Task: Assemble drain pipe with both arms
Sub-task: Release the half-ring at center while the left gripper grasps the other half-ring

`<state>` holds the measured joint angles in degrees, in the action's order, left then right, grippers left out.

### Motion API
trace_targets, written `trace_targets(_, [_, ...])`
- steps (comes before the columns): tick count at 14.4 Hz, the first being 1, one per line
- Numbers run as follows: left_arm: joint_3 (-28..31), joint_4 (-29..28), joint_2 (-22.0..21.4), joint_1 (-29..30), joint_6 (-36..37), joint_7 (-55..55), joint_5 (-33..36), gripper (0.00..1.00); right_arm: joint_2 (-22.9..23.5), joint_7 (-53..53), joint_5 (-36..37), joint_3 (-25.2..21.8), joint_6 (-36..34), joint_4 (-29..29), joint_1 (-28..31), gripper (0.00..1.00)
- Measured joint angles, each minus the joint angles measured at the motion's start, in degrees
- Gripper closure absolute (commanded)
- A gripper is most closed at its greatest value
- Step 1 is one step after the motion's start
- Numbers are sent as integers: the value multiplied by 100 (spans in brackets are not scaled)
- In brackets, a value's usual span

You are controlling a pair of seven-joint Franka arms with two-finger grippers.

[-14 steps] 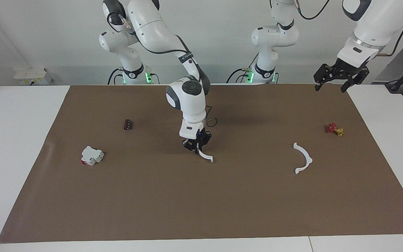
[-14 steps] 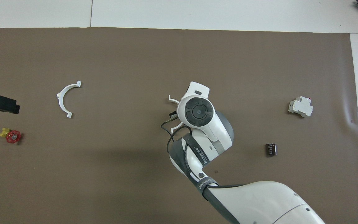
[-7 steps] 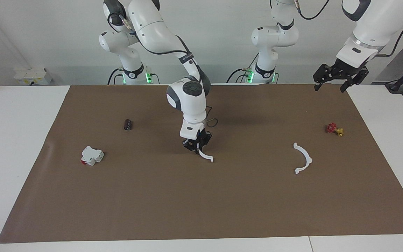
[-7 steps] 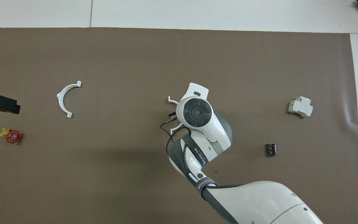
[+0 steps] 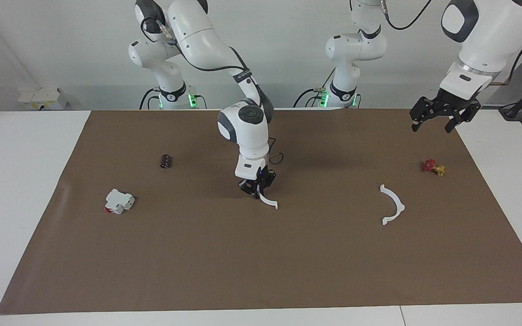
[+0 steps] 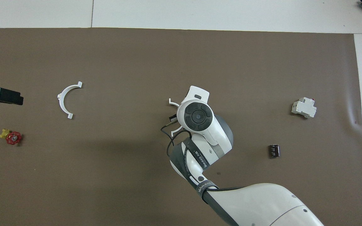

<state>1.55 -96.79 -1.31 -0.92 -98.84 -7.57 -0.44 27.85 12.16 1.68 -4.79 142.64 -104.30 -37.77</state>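
Two white half rings showed in the facing view, well apart on the brown mat (image 5: 197,262) that covered the tabletop (image 5: 16,181). The right gripper (image 5: 256,189) was low over the middle of the mat, pointing down. Its jaws were clamped on the held half ring (image 5: 270,203), and the free end of that piece stuck out below them, close to the mat. The loose half ring (image 5: 393,204) lay flat on the mat toward the left arm's end. A small red and yellow valve (image 5: 433,167) sat near it, nearer to the robots. The left gripper (image 5: 442,118) hung in the air over the mat's edge at the left arm's end, its jaws apart and holding nothing. A white box with a red end (image 5: 118,201) and a small black cylinder (image 5: 166,160) sat toward the right arm's end.

From the overhead view, the right arm covered most of the right gripper (image 6: 172,118), and only two bits of the held half ring (image 6: 173,102) peeked out beside it. The loose half ring (image 6: 65,99) lay flat and alone. The left gripper (image 6: 2,95) showed only partly at the picture's edge, over the mat, with the valve (image 6: 11,137) close by. The white box (image 6: 304,107) and the black cylinder (image 6: 274,151) lay apart from each other.
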Motion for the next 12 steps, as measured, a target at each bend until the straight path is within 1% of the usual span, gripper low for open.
trace_targets(1, [0, -56, 98, 47, -177, 0, 0, 0, 0, 8, 0, 0, 0, -6, 0, 6])
trace_targets(2, [5, -88, 226, 90, -355, -2, 0, 0, 0, 18, 0, -1, 0, -8, 0, 0])
trace_targets(6, [2, -175, 858, 141, -1099, -2, 0, 0, -10, 278, 0, -8, 3, 23, 0, 0])
trace_targets(8, [-1, -360, 1045, 140, -1541, -3, 0, 0, -95, 589, -13, -30, 2, 65, 17, 0])
trace_targets(10, [-24, -654, 1094, 131, -2003, -4, -3, 0, -316, 900, -40, -40, -58, 97, 71, 0])
trace_targets(12, [-48, -895, 1161, 125, -2302, -5, -5, 0, -689, 1082, -50, -82, -351, 121, 249, 0])
